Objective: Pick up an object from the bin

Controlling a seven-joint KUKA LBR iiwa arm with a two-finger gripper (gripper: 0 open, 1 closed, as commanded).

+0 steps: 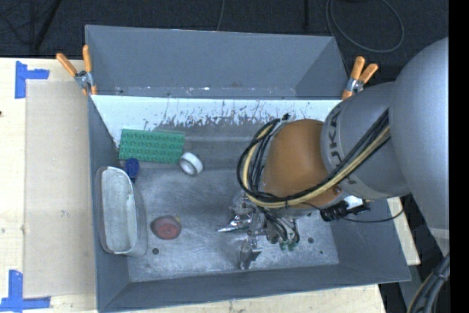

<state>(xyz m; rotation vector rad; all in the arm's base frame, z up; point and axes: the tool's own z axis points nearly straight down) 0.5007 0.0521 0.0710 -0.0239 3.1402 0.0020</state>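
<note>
No object can be made out in the end effector [249, 234], so which thing is to be picked remains open. It hangs low over bare floor of the bin [212, 70], close to the front wall and a little right of the middle, under the arm's orange cover [293, 157]. Whether it is open or closed cannot be told. A small dark-green bit shows just beside it on the right, and it is unclear whether that is a loose thing or part of the robot.

The nearest clear candidate is a flat red disc [166, 228], well apart toward the front-left corner. Beyond it a pale oblong tray [117, 210] lies along the left wall. A white ring [191, 164], a small blue piece [131, 169] and a green studded block [152, 146] sit near the back-left corner.

This looks like the reach-down step, with no grasp confirmed. The next move probably calls for a close and lift to test for a catch, or a shift left toward the disc.
</note>
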